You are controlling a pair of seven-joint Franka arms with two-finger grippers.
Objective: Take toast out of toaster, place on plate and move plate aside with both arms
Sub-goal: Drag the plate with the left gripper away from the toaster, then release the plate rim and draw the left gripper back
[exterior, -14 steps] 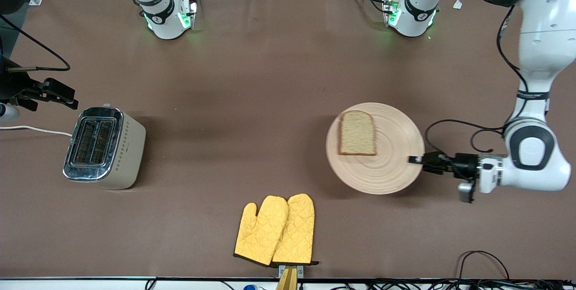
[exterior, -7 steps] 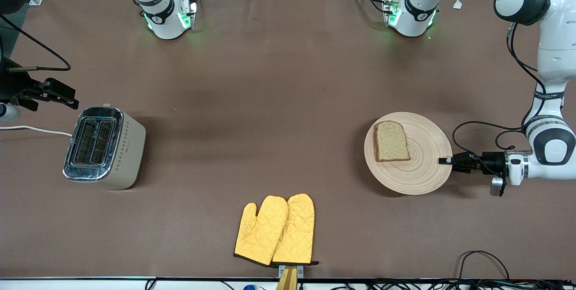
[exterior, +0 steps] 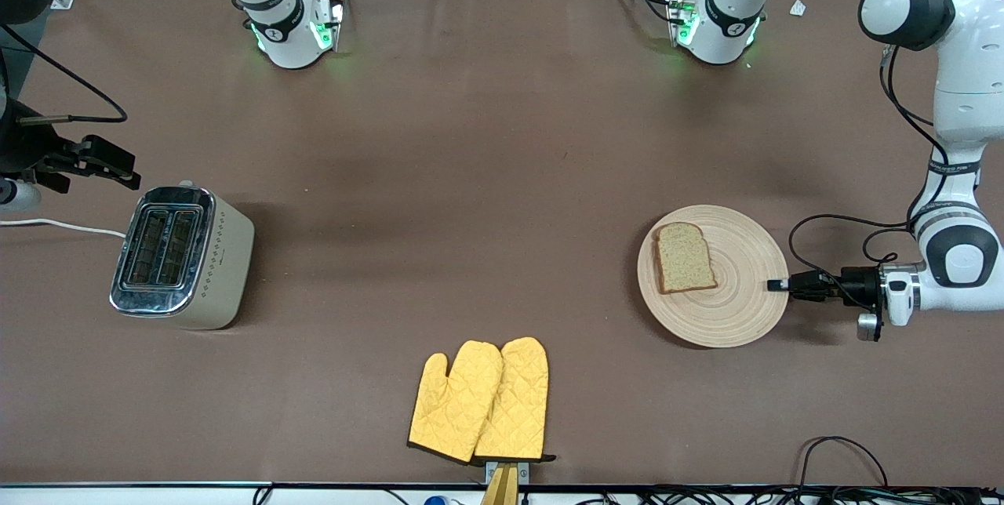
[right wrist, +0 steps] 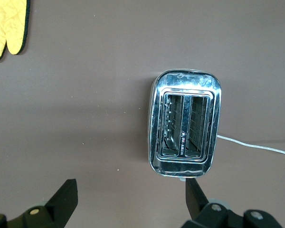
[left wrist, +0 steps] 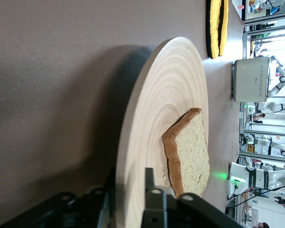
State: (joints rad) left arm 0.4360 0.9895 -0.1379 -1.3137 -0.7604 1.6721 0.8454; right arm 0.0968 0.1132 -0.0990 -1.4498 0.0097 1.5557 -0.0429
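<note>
The round wooden plate (exterior: 737, 309) lies toward the left arm's end of the table with the slice of toast (exterior: 685, 256) flat on it. My left gripper (exterior: 776, 285) is opening at the plate's rim, one finger above and one below. In the left wrist view the plate (left wrist: 166, 95) and the toast (left wrist: 192, 152) fill the middle, with my left gripper (left wrist: 130, 190) opening at the rim. My right gripper (exterior: 102, 161) is open and empty, up beside the toaster (exterior: 180, 254) at the right arm's end. In the right wrist view the right gripper (right wrist: 131, 199) hangs over bare table beside the toaster (right wrist: 185, 123).
Two yellow oven mitts (exterior: 478, 399) lie near the table's front edge, nearer to the front camera than the plate. The toaster's slots are empty and its white cord (exterior: 55, 226) runs off the table's end. Loose cables (exterior: 839, 450) lie along the front edge.
My left gripper has carried the plate with the toast toward the left arm's end of the table and lower. The right arm has barely moved.
</note>
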